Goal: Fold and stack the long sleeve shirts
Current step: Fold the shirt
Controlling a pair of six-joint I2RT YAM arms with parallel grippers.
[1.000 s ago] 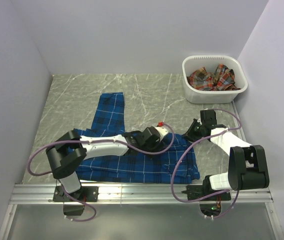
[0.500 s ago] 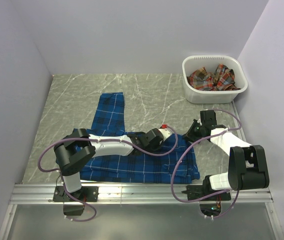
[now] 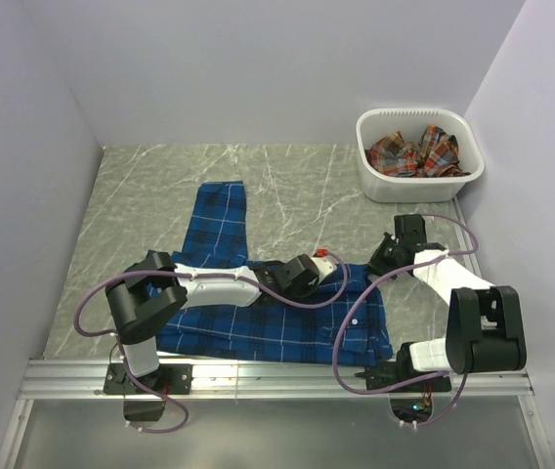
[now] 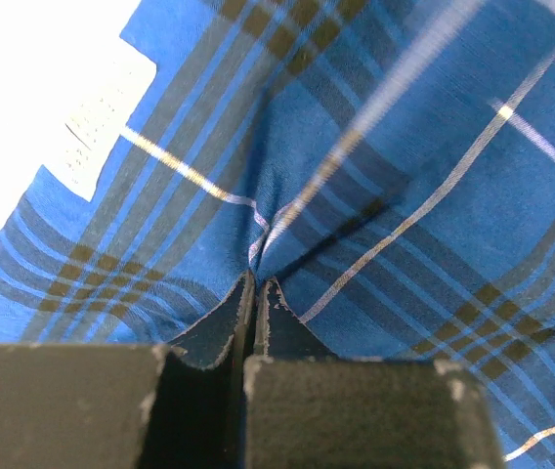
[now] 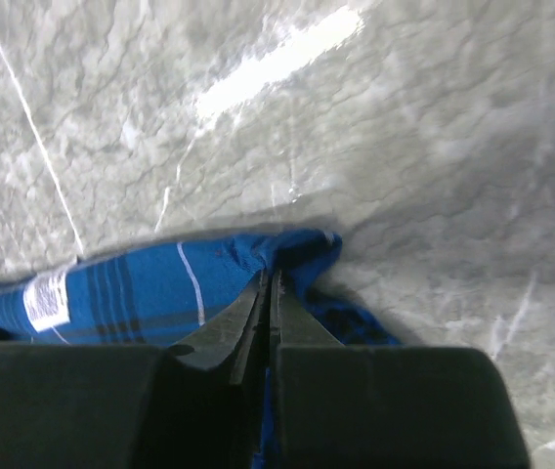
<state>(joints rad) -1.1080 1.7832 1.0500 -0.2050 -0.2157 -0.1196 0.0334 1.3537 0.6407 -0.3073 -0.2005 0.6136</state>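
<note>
The left gripper (image 4: 256,285) now pinches the blue shirt (image 3: 217,220) after being wide open, the right gripper (image 5: 269,280) pinches its edge, so folding can probably start.

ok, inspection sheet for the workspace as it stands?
Surface: grey marbled table.
Job's things: blue plaid shirt spread flat by the arms, one sleeve pointing away; red-orange plaid shirt crumpled in the white basket, far right.
Clutter: nothing seen.
Grippers: left pincer shut on a pinch of the shirt's cloth; right pincer shut on its right edge.
Cables: purple cables loop from both arms; the right one crosses the shirt's near right corner.
Surroundings: plain pale walls.
</note>
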